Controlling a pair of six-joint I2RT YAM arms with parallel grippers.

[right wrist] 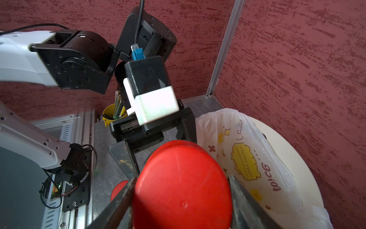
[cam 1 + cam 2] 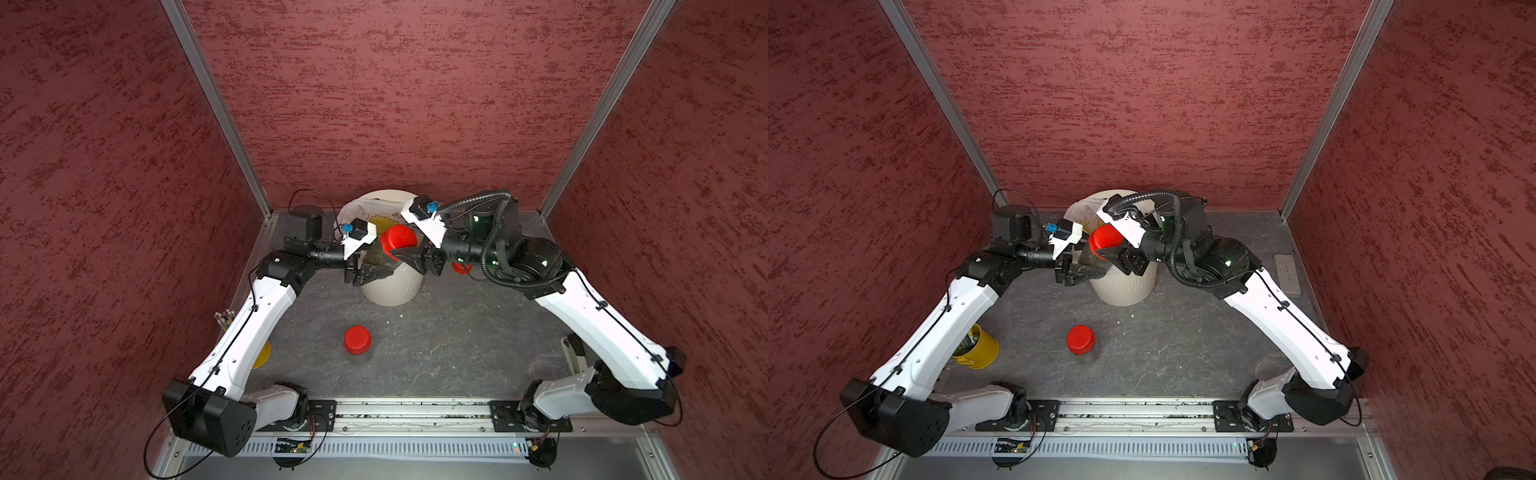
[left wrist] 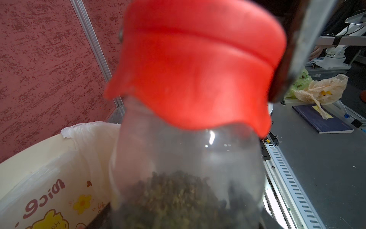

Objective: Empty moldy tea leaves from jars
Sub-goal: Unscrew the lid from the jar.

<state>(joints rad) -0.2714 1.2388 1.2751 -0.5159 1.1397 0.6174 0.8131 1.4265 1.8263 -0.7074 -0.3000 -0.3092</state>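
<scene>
1. In both top views your left gripper (image 2: pixel 380 272) is clenched on the held jar (image 2: pixel 375 254). The jar is tilted over the 6 o'clock side of the bin (image 2: pixel 390 291). Your right gripper (image 2: pixel 405 258) grasps its red lid (image 2: pixel 399 242).
2. A standing jar (image 2: pixel 1080 340) sits on the table (image 2: pixel 1183 353), at 6 o'clock from the bin. A loose red lid at 3 o'clock is partly hidden under your right arm. A yellow cup (image 2: pixel 980 347) stands at 8 o'clock, half under your left arm.
3. In the left wrist view, the jar fills the frame, with tea leaves (image 3: pixel 174 198) inside and the lid on. It blocks most of the bag (image 3: pixel 89 148).
4. In the right wrist view, both fingers (image 1: pixel 122 200) press the lid's sides. The lid hides the jar's body.
</scene>
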